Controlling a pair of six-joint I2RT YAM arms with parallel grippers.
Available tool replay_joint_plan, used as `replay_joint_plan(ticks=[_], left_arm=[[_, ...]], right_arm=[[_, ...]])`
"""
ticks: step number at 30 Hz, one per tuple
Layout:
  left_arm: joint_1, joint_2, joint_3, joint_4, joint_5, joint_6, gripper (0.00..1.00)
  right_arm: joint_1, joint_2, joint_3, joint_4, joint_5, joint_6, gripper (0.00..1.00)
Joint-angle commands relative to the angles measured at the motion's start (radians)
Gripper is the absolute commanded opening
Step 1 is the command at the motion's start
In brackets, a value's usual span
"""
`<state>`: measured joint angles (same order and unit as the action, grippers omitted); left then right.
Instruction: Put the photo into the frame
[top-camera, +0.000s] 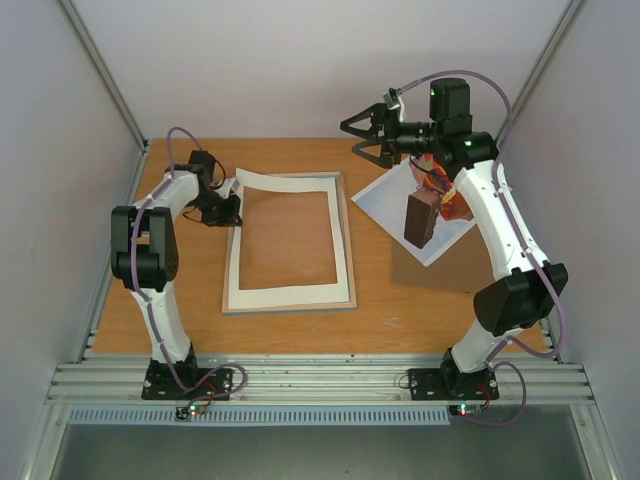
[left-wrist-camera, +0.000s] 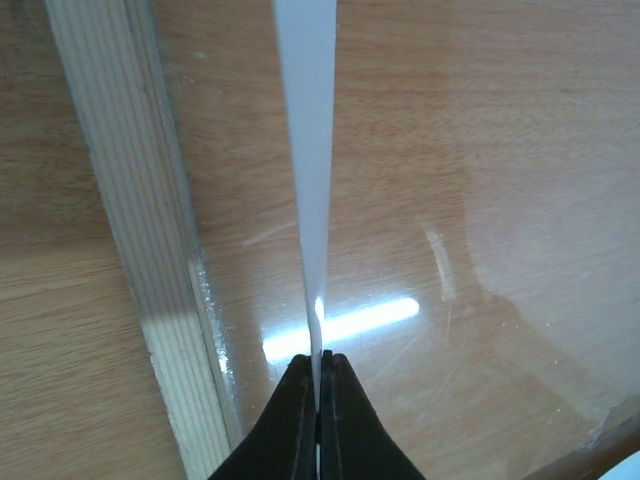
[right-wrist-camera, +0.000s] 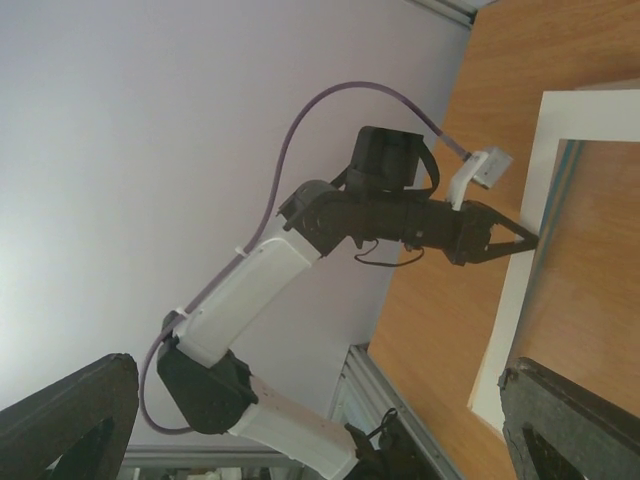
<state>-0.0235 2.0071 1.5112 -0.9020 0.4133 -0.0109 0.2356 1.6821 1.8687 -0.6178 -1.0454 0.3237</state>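
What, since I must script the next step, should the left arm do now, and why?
Probably lower the pinched corner flat. The left gripper is shut on the thin white card mat with a rectangular window; its far-left corner stands lifted while the rest lies on the rectangular wood-backed frame. The orange-and-red paper photo lies apart to the right, so the mat likely settles first.

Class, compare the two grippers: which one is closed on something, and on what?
The left gripper: it pinches the white mat by its edge. The right gripper hangs wide open and empty.
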Motion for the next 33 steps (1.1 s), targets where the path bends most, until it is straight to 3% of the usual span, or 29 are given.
replay_joint_plan(ticks=[1, 18, 25, 30, 33], left_arm=[[-0.009, 0.007, 0.011, 0.029, 0.037, 0.005, 0.0], [-0.067, 0.024, 0.024, 0.086, 0.016, -0.016, 0.02], [-0.069, -0.044, -0.017, 0.102, -0.056, -0.022, 0.22], [-0.07, -0.081, -0.031, 0.075, -0.115, -0.013, 0.54], [-0.068, -0.129, -0.049, 0.075, -0.206, -0.001, 0.64]], right_arm=[[-0.005, -0.052, -0.028, 0.024, -0.016, -0.062, 0.98], [-0.007, -0.072, -0.092, 0.02, -0.005, -0.118, 0.99], [-0.007, -0.081, -0.102, 0.012, 0.009, -0.135, 0.98], [-0.007, -0.096, -0.105, -0.031, 0.038, -0.201, 0.98], [-0.007, -0.11, -0.113, -0.064, 0.053, -0.275, 0.99]])
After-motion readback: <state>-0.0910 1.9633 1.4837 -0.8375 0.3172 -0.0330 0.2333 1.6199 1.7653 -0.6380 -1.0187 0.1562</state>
